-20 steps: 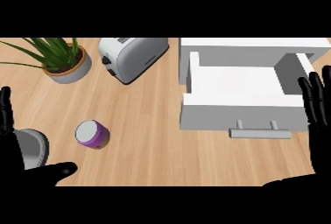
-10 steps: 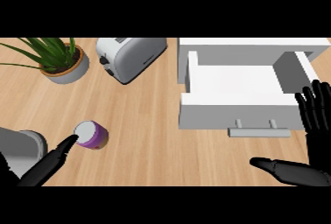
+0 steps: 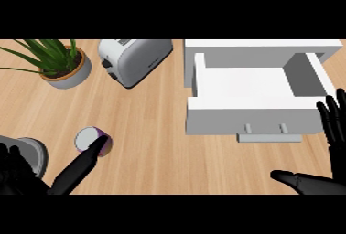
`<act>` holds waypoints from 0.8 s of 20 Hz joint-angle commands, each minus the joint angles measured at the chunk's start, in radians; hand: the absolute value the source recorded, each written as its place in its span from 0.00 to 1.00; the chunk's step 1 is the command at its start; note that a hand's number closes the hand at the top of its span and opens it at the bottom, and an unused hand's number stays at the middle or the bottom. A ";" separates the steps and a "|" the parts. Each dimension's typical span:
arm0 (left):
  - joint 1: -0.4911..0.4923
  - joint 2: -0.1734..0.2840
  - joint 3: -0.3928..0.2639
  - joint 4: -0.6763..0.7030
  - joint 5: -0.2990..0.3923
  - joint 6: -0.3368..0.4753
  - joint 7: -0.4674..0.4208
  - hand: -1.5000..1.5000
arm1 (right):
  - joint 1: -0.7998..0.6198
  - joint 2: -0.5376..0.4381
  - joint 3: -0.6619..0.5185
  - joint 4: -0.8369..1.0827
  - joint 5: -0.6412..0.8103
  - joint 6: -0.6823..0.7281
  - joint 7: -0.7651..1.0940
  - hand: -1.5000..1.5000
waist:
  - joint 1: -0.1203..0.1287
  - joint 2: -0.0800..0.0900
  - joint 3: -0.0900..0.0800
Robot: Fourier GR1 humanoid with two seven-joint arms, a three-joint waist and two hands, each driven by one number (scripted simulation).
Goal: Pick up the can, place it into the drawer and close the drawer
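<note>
Wooden counter: can stands partly behind the open left hand's thumb.

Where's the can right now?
In the head view the can stands upright on the counter at lower left, below the potted plant, left of the open drawer, with the left hand at its near side.
</note>
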 commanded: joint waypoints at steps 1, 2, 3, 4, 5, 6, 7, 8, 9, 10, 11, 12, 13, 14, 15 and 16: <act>-0.051 0.000 -0.047 0.038 -0.132 0.066 0.172 0.00 | 0.026 0.012 0.022 0.035 0.028 0.020 -0.051 0.00 | 0.002 0.000 0.000; -0.063 0.000 -0.077 0.103 -0.114 0.139 0.135 0.00 | 0.092 0.050 0.066 -0.052 0.070 -0.012 -0.041 0.00 | -0.003 -0.001 -0.001; -0.032 0.000 -0.050 0.102 -0.047 0.108 0.104 0.00 | 0.047 0.018 -0.006 -0.008 0.002 0.011 -0.048 0.00 | 0.001 -0.001 -0.001; -0.097 0.000 0.011 0.151 -0.019 0.106 0.095 0.00 | 0.026 -0.002 -0.045 0.045 -0.038 0.041 -0.083 0.00 | 0.000 0.000 -0.001; -0.084 0.000 0.014 0.134 0.003 0.090 0.084 0.00 | 0.033 -0.016 -0.055 0.052 -0.044 0.058 -0.076 0.00 | 0.001 0.000 -0.001; -0.045 0.000 -0.055 0.171 -0.010 0.168 0.056 0.00 | 0.019 -0.026 -0.083 0.040 -0.061 0.054 -0.059 0.00 | 0.002 0.000 -0.001; -0.178 0.000 0.007 0.216 -0.076 0.129 0.183 0.00 | 0.020 -0.005 -0.052 -0.049 -0.033 0.007 0.017 0.00 | -0.004 0.000 -0.001; -0.151 0.000 0.013 0.275 0.023 0.167 0.082 0.00 | 0.071 0.020 -0.008 -0.041 -0.007 0.030 -0.047 0.00 | -0.003 0.000 -0.002; -0.150 0.000 -0.001 0.280 -0.010 0.179 0.120 0.00 | 0.074 -0.006 -0.036 -0.045 -0.020 0.044 -0.022 0.00 | -0.002 0.000 -0.001; -0.132 0.000 -0.003 0.246 -0.033 0.158 0.125 0.00 | 0.011 -0.056 -0.119 0.002 -0.104 0.081 -0.020 0.00 | 0.001 0.000 -0.001; -0.107 0.000 -0.064 0.319 -0.010 0.251 0.076 0.00 | 0.015 -0.033 -0.084 -0.021 -0.074 0.060 -0.004 0.00 | 0.000 0.000 -0.002; -0.135 0.011 0.015 0.307 0.085 0.198 0.023 0.00 | -0.016 -0.058 -0.132 0.036 -0.105 0.075 -0.018 0.00 | 0.002 0.000 -0.002; -0.181 0.000 0.035 0.389 0.093 0.212 0.010 0.00 | 0.073 0.024 -0.020 -0.032 -0.002 0.043 -0.058 0.00 | -0.002 0.000 -0.002; -0.114 0.000 -0.057 0.366 0.056 0.277 0.027 0.00 | 0.024 0.006 -0.007 -0.103 0.013 0.006 0.065 0.00 | 0.001 -0.001 -0.002; -0.105 0.018 -0.034 0.385 0.152 0.286 -0.060 0.00 | -0.006 -0.020 -0.094 0.026 -0.050 0.042 -0.028 0.00 | 0.002 0.000 -0.002; -0.168 0.000 -0.033 0.482 0.160 0.330 -0.084 0.00 | 0.025 0.007 -0.042 0.016 -0.004 0.041 -0.056 0.00 | -0.001 0.001 -0.002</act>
